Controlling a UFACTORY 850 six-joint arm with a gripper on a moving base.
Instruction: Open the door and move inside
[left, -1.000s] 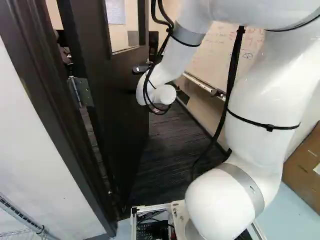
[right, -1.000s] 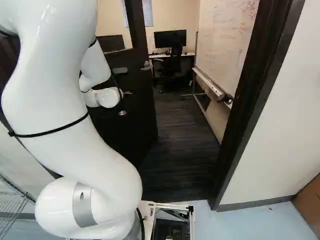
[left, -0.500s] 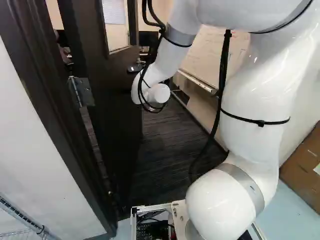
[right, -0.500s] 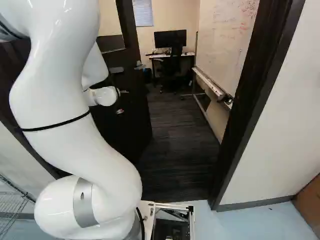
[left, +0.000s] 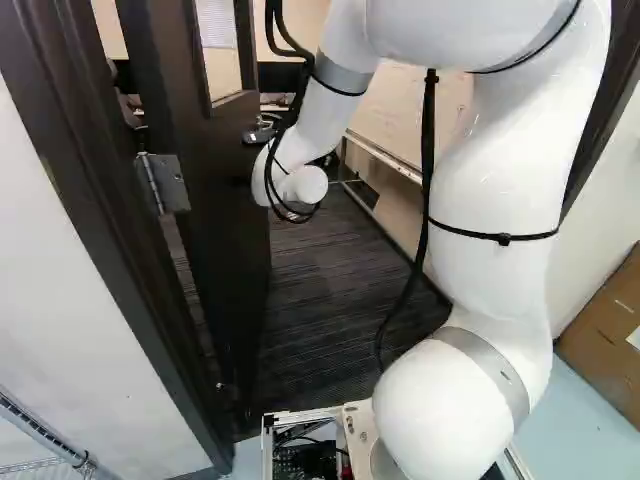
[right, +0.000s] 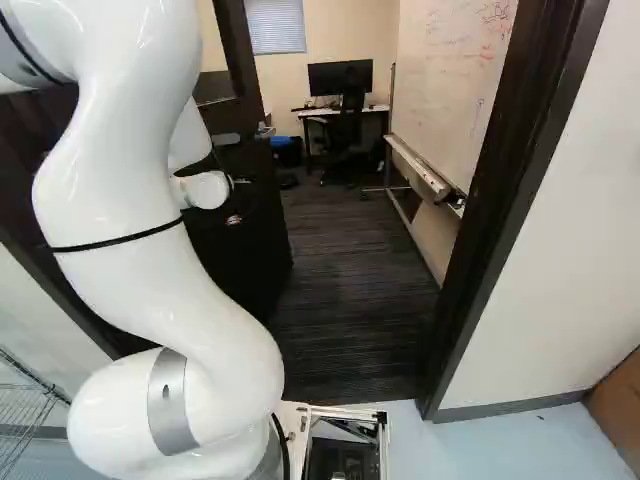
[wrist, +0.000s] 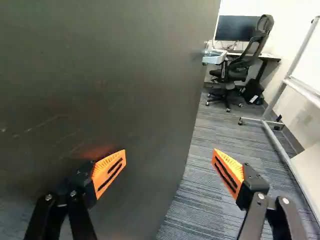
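The dark door (left: 215, 190) stands open into the room, hinged at the left of the left base view; its face (wrist: 105, 75) fills much of the wrist view. The arm's white wrist is beside the door's face, and I cannot make the gripper out against the dark door in either base view. In the wrist view my gripper (wrist: 169, 153) is open and empty, one orange pad (wrist: 109, 171) close to the face, the other past the door's free edge over the carpet. Whether the near finger touches is unclear. A silver handle (wrist: 214, 56) sits near that edge, ahead of the gripper.
The doorway's right jamb (right: 500, 170) and left jamb (left: 105, 220) flank the base's front. Dark carpet (right: 345, 290) lies beyond. A whiteboard on a wheeled stand (right: 440, 110) lines the room's right side; a desk with a monitor (right: 340, 77) and office chair (right: 345, 130) are farther back.
The door has swung farther open, its free edge shifting left in both base views. The arm's wrist has moved left with it. The base has not visibly moved.
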